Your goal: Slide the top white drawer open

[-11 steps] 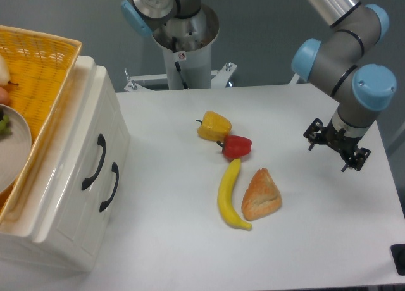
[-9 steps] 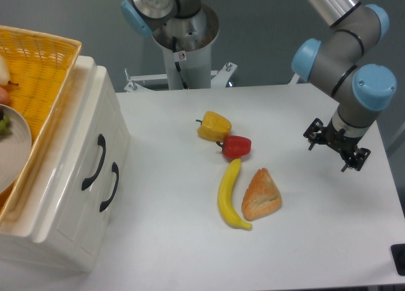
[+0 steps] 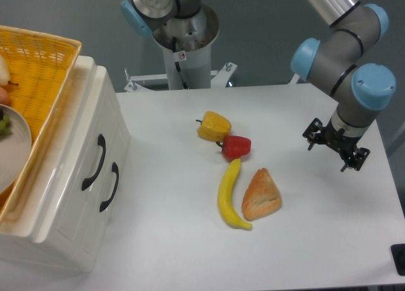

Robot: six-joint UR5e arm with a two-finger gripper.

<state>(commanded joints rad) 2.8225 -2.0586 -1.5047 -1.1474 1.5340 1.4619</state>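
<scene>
Top drawer [image 3: 85, 153] shut flush in white cabinet [image 3: 69, 177] at left, black handle [image 3: 93, 162] facing the table [image 3: 190, 253], lower drawer [image 3: 101, 196] just nearer, gripper [image 3: 335, 150] far right above tabletop, fingers apart and empty, yellow pepper [image 3: 214, 126], red pepper [image 3: 236, 147], banana [image 3: 229, 194], bread [image 3: 261, 193] mid-table between them.

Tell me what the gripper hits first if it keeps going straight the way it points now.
The gripper points down, so it would likely meet the bare white table first. Nothing lies beneath it; the croissant sits well off to the side.
</scene>
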